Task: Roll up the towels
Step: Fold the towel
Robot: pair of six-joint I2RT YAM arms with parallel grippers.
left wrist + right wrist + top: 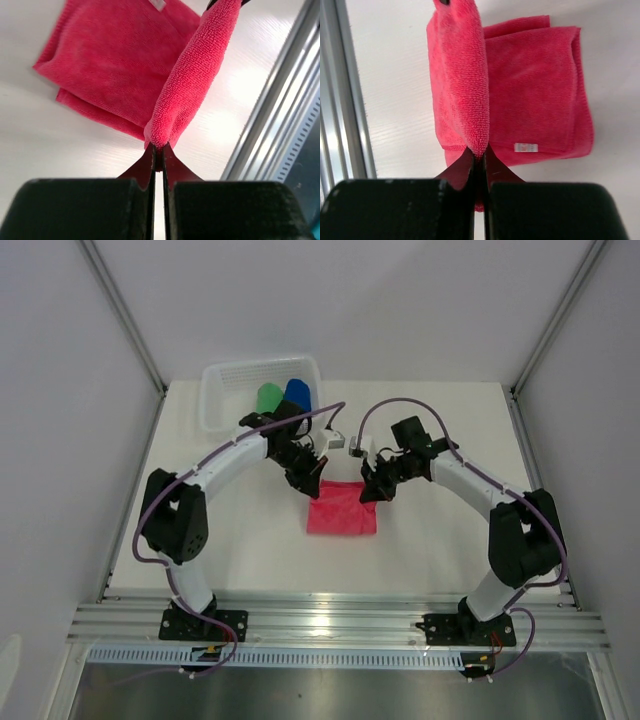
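Bare desk (pixel 440 540) lies open to the left and right of the pink-red towel (pixel 342 512), and on its near side as far as the metal rail (pixel 340 625). The towel's near edge is blocked by the left hand (pixel 313 483) and the right hand (pixel 372 490), close together and both pinching that edge. The white basket (pixel 225 390) fills the far left corner, and side walls (pixel 60 440) bound the desk.

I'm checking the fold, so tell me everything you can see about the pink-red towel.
The pink-red towel is fuzzy microfibre, folded in layers, lying mid-way across the white table. A small white label shows near one edge. Its near edge is lifted into a ridge: the left hand and right hand each pinch one end, shut.
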